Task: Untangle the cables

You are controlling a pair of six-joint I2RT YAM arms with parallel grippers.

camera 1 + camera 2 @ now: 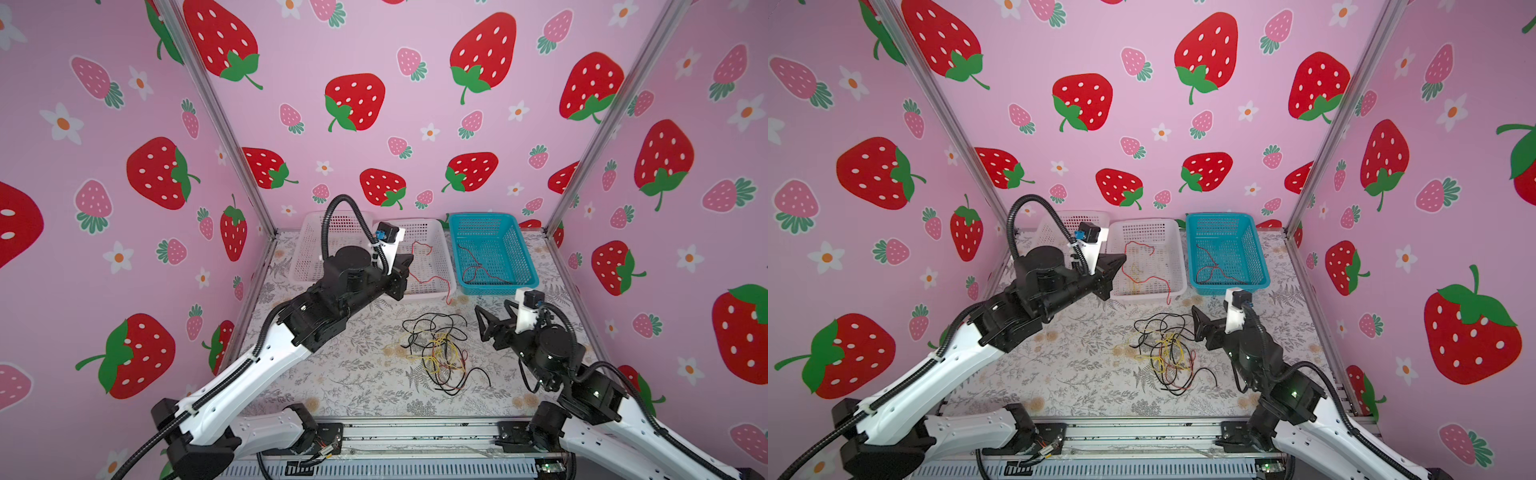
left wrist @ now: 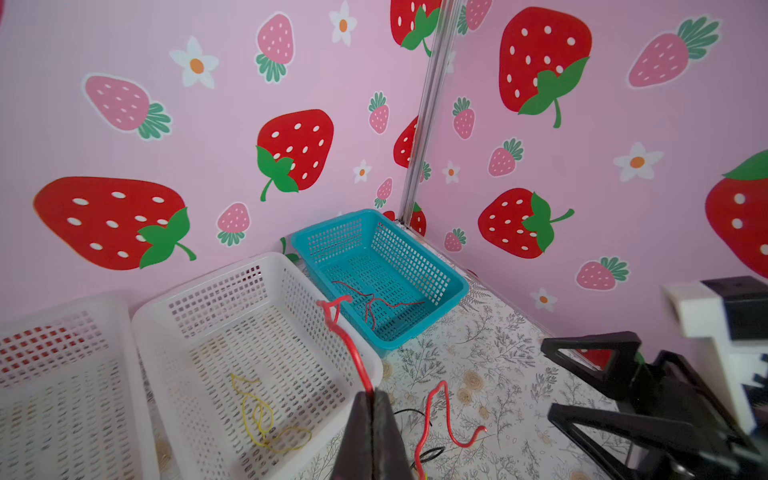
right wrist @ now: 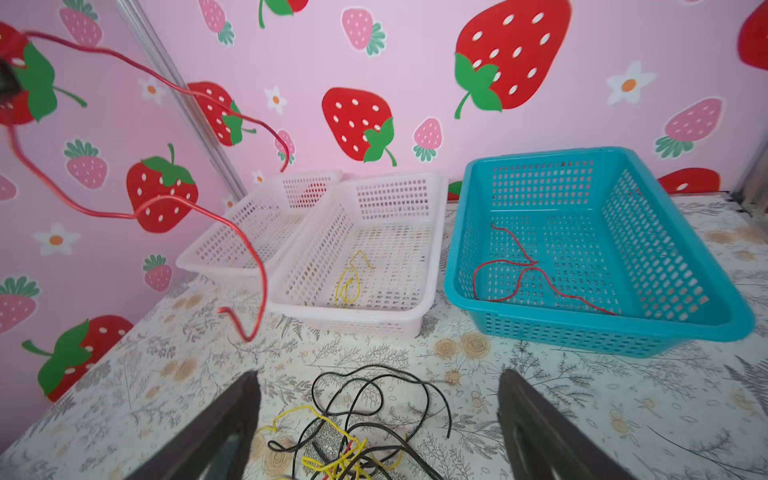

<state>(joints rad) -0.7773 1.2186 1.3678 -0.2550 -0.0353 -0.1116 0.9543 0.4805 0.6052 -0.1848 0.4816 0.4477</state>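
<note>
My left gripper (image 2: 372,395) is shut on a red cable (image 2: 356,357), pinched between its closed fingertips. In both top views the left gripper (image 1: 411,259) hangs over the left side of the middle white basket (image 1: 442,253), and the red cable's loose end trails over the rim toward the table. A tangle of black, yellow and red cables (image 1: 436,349) lies on the floral table. My right gripper (image 3: 378,382) is open and empty, just right of the tangle and well above it (image 3: 353,415). In a top view the right gripper (image 1: 492,307) points toward the pile.
A blue basket (image 1: 498,289) at the back right holds a red cable (image 1: 478,266). The middle white basket holds a yellow cable (image 3: 349,282). Another white basket (image 1: 305,249) stands at the back left, behind the left arm. Pink walls enclose three sides.
</note>
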